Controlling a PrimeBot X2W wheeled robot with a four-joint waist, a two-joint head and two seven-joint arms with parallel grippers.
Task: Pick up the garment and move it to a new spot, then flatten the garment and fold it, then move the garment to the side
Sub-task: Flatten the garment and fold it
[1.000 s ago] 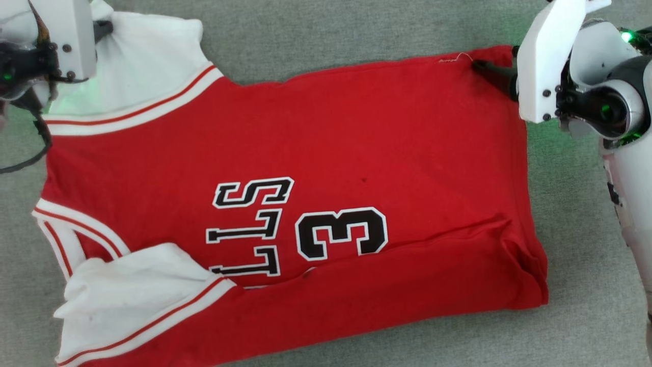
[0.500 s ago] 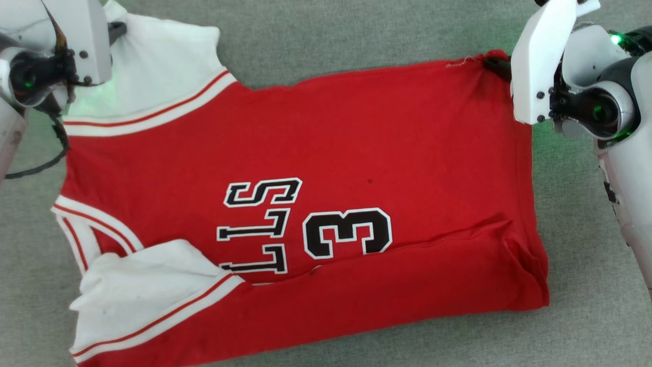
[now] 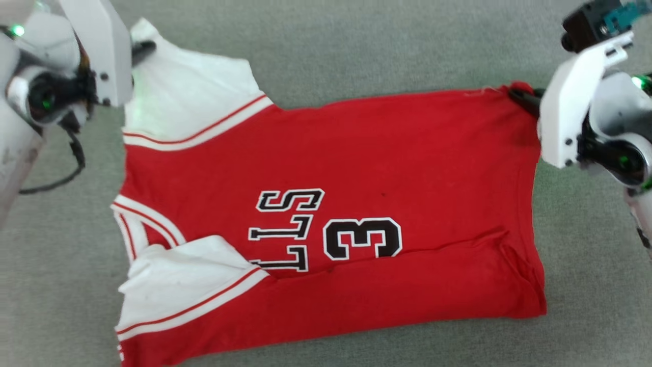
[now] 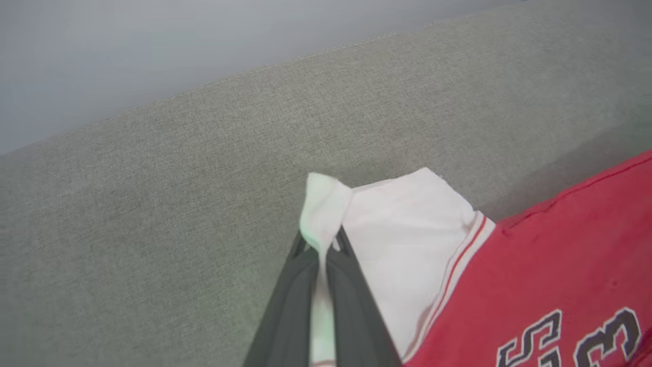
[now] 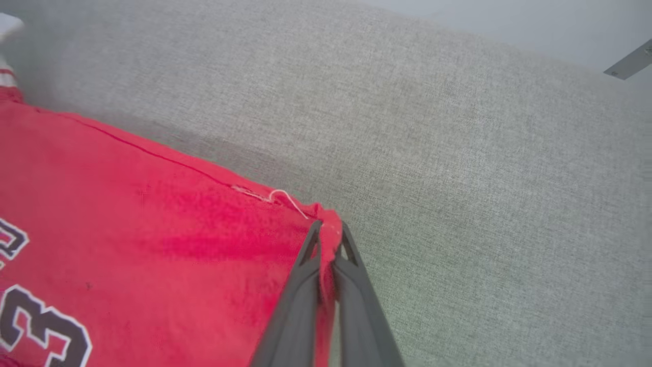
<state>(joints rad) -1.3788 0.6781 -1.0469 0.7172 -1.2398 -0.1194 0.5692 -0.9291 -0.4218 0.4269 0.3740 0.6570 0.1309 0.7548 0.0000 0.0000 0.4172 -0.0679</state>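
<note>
- The grey fabric surface (image 3: 356, 46) carries everything; it looks more like upholstery than a desk.
- The garment (image 3: 356, 163) lies spread on it, front up. Its long axis runs left to right in the head view: neck and sleeves point to the robot's left, the hem to its right.
- A strip along the near long edge (image 3: 387, 295) is already turned over onto the body, parallel to that axis.
- The near sleeve (image 3: 178, 285) lies folded in on top of the garment; the far sleeve (image 3: 188, 107) is drawn up toward the left arm.
- The left end effector (image 4: 320, 245) is clenched on the tip of the far sleeve, white cloth bunched between its fingers.
- The right end effector (image 5: 328, 232) is clenched on the far hem corner (image 3: 512, 92), red cloth pinched at its tips.
- Both grips sit on the far long edge, one at each end, so the body of the garment lies toward the robot from both. Neither arm is nearer; each holds its own end.
- Judged from this, the coming move brings the far edge across the long axis, and both ends need to travel together.
- A loose thread (image 5: 285, 196) trails just beside the right grip.
</note>
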